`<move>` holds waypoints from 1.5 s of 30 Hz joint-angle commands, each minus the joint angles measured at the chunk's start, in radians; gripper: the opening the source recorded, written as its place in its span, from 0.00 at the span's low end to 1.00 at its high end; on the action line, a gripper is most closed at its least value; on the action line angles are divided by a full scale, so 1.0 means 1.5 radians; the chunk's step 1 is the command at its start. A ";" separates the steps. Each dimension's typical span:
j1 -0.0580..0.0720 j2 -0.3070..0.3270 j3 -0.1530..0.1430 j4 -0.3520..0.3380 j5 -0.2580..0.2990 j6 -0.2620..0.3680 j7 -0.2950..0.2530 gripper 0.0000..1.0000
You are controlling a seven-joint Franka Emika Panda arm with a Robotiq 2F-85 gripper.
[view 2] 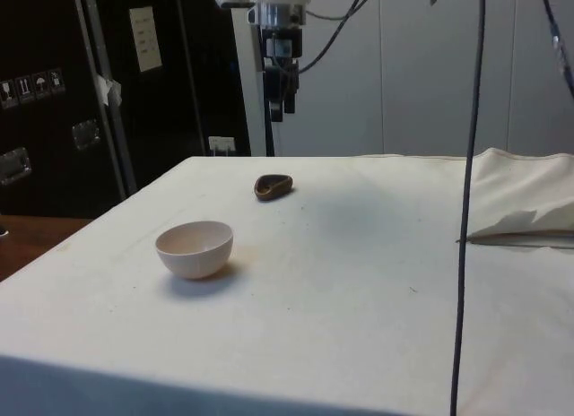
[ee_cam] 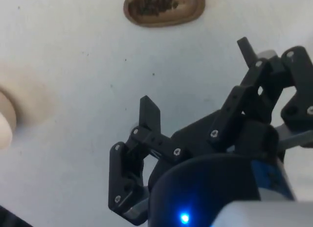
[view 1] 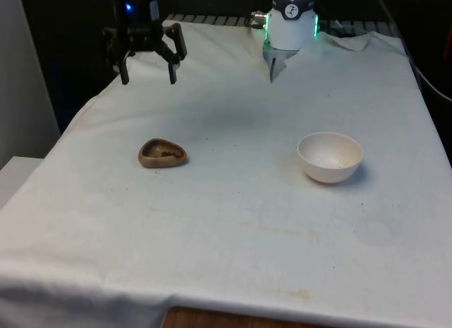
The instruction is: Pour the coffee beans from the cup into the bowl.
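The gripper point(view 1: 148, 77) is hanging high above the table point(view 1: 233, 222) with its fingers spread apart and holding nothing, while the brown cup point(view 1: 162, 153) of coffee beans point(ee_cam: 155, 2) is sitting on the cloth, well apart from the white bowl point(view 1: 330, 157).

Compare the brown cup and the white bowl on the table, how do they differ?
The cup is brown, low and irregular; the bowl is white, round and deeper. The cup holds dark beans; the bowl looks empty. Both sit upright on the cloth, apart.
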 commanded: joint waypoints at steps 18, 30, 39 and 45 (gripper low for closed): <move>-0.015 0.145 -0.026 0.109 0.089 0.010 -0.068 1.00; -0.011 0.205 -0.041 0.149 0.102 0.033 -0.051 1.00; -0.007 0.241 -0.044 0.168 0.098 0.053 -0.024 1.00; -0.006 0.253 -0.044 0.171 0.098 0.064 -0.019 1.00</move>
